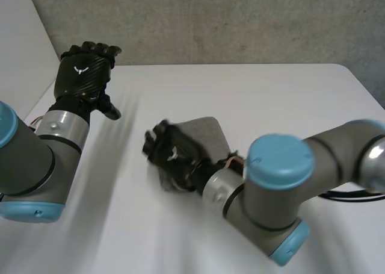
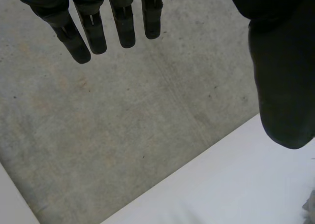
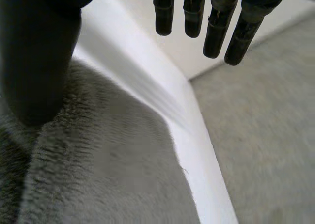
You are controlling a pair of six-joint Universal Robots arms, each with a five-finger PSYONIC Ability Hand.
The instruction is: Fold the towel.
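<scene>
Towel [image 1: 207, 131] is noted mid-surface [image 1: 271, 93], under right hand [image 1: 174, 156]. Its fingers are straight and nothing is gripped. Left hand [image 1: 84, 75] is raised well apart, likewise released. A free edge should be pinched cleanly, then carried flat across.

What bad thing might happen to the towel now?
1. The right hand is open over the towel and grips nothing, so the cloth may slip or unfold.
2. The left hand is open and far off by the table's corner, so nothing pins the towel. A push from one hand might just drag it along.
</scene>
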